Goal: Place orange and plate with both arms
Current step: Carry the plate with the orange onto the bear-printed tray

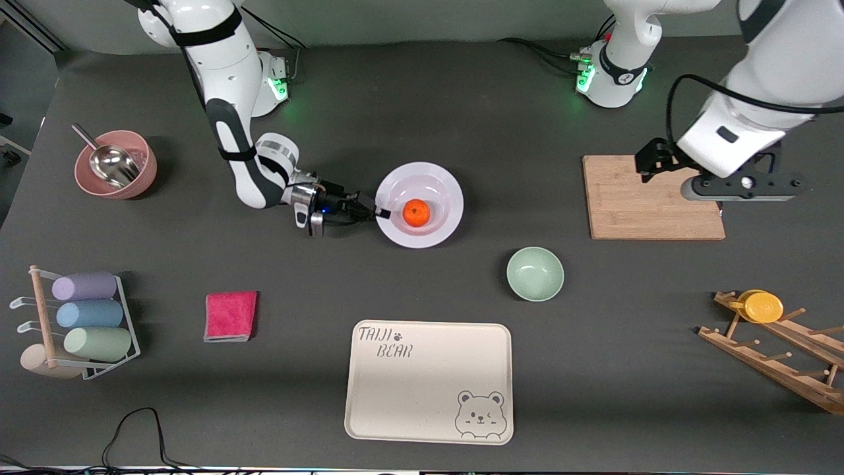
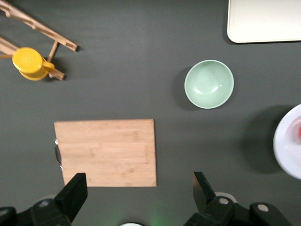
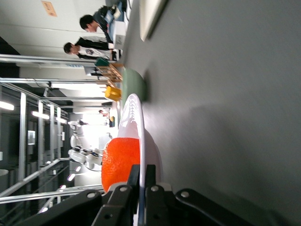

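The pale lavender-white plate (image 1: 422,173) is held up above mid-table, farther from the front camera than the green bowl. The small orange (image 1: 416,212) sits in its well. My right gripper (image 1: 381,212) reaches in low from the right arm's end and is shut on the plate's rim on that side. In the right wrist view its fingers (image 3: 142,172) pinch the thin plate (image 3: 141,127) edge, with the orange (image 3: 121,162) just past them. My left gripper (image 1: 732,198) hangs open over the wooden cutting board (image 1: 633,198), nothing between its fingers (image 2: 77,188).
A green bowl (image 1: 535,273) and a cream bear tray (image 1: 428,379) lie nearer the front camera than the plate. Toward the right arm's end are a pink bowl with a scoop (image 1: 115,163), a red cloth (image 1: 230,315) and a cup rack (image 1: 79,323). A wooden rack with a yellow mug (image 1: 763,306) stands at the left arm's end.
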You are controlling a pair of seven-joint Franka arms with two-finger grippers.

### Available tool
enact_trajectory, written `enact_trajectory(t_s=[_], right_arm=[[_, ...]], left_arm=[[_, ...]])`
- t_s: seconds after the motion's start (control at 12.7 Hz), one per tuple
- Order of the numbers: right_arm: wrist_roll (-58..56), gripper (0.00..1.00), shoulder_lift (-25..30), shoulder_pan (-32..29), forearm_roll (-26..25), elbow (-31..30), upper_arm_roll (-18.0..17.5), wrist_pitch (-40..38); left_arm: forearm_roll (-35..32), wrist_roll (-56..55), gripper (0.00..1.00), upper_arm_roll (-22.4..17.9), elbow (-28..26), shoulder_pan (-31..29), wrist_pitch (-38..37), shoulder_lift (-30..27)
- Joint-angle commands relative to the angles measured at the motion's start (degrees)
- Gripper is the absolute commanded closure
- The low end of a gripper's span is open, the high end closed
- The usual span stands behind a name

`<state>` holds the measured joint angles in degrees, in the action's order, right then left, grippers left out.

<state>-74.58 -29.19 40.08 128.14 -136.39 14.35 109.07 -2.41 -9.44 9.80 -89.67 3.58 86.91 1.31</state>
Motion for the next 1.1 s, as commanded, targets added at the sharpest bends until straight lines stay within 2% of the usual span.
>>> enact_trajectory(t_s=[0.0, 0.16, 0.39, 0.79, 1.02], right_arm=[[9.41, 1.0, -0.16, -4.55, -7.78, 8.56, 0.59, -0.18], [15.48, 1.0, -1.57, -7.54, -13.94, 15.5, 1.91, 0.17], [28.75, 1.0, -4.37, -10.19, -21.77, 26.84, 4.98, 0.17], [43.61, 1.0, -17.19, -13.27, -22.14, 50.12, 5.08, 0.26], [47.42, 1.0, -25.8, -14.41, -21.53, 63.66, 4.9, 5.69]], left_arm=[[1.79, 11.35, 0.0, 0.3, -3.83, -7.25, 3.6, -1.49], [1.62, 11.99, 0.0, 0.04, -7.26, -7.8, 6.08, -2.89], [1.62, 11.56, 0.0, -0.4, -7.45, -7.8, 5.65, -3.68], [1.79, 11.11, 0.0, -0.22, -8.15, -7.53, 6.0, -3.95], [1.79, 11.11, 0.0, -0.22, -8.15, -7.53, 5.91, -3.95]])
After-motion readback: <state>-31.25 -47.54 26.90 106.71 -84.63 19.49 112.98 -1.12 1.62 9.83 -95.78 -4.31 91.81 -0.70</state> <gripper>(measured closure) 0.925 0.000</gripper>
